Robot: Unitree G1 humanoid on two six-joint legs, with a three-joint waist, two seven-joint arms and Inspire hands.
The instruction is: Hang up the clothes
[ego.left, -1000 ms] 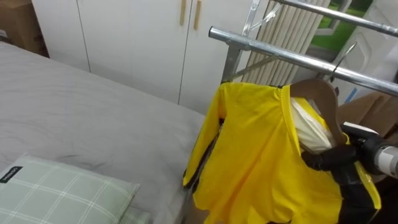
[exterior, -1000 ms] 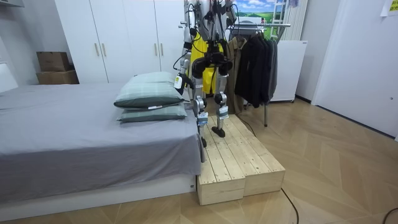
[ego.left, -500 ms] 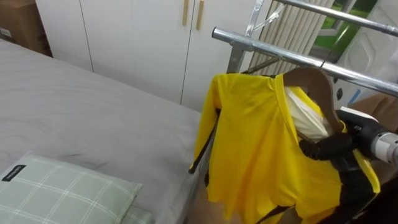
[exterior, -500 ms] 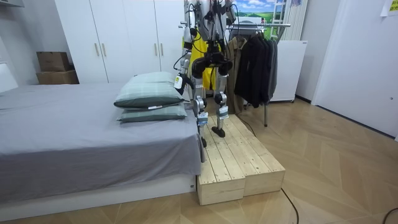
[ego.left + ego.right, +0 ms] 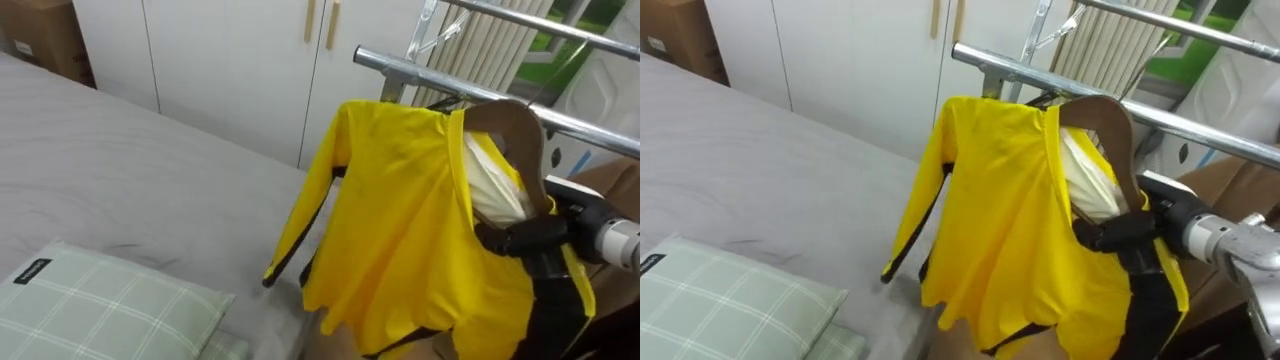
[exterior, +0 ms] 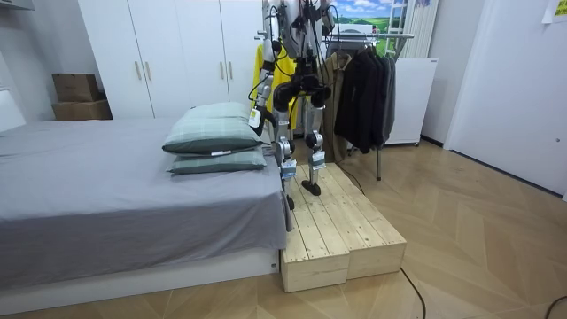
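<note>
A yellow jacket (image 5: 400, 220) with dark trim hangs on a wooden hanger (image 5: 510, 122) over a white inner garment (image 5: 495, 195). My right hand (image 5: 520, 238) comes in from the right, its dark fingers curled on the jacket's front just under the hanger. The hanger's top sits level with the rack's lower metal rail (image 5: 400, 68); I cannot tell whether its hook rests on the rail. One sleeve (image 5: 295, 235) dangles out to the left. In the room view I stand on a wooden platform (image 6: 341, 226), facing the rack, with the jacket (image 6: 282, 75) raised before me.
A grey bed (image 5: 120, 170) with a checked green pillow (image 5: 100, 310) lies to my left. White wardrobe doors (image 5: 240, 60) stand behind. A second, higher rail (image 5: 540, 20) runs above. Dark clothes (image 6: 363, 89) hang further along the rack.
The hanger and jacket have risen a little towards the lower rail. The loose sleeve has swung out to the left. The view itself has shifted slightly.
</note>
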